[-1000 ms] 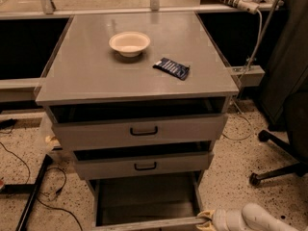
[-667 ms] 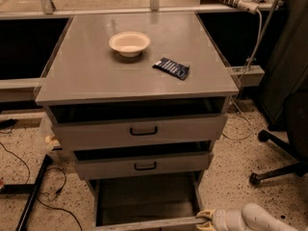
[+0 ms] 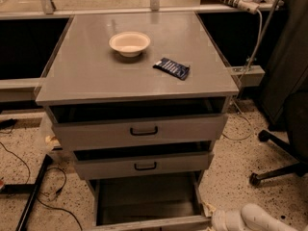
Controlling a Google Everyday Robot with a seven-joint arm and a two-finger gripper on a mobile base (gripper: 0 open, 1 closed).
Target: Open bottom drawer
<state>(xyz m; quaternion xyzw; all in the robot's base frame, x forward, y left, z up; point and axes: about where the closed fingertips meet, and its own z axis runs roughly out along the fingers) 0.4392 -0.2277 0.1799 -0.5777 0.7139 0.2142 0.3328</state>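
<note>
The bottom drawer point(image 3: 144, 201) of the grey cabinet point(image 3: 96, 76) stands pulled out towards me, with its dark inside showing. Only the top edge of its front panel point(image 3: 149, 223) shows at the lower frame edge, and its handle is out of view. My gripper point(image 3: 215, 219) is at the drawer's front right corner, on the end of the white arm point(image 3: 260, 219) that comes in from the bottom right. The mid-sized drawer point(image 3: 144, 165) and the tallest drawer point(image 3: 139, 130) above it each stand slightly ajar.
A cream bowl point(image 3: 129, 43) and a dark blue packet point(image 3: 172, 68) lie on the cabinet top. An office chair base point(image 3: 279, 162) stands on the right. Black cables and a black bar point(image 3: 29, 196) lie on the speckled floor on the left.
</note>
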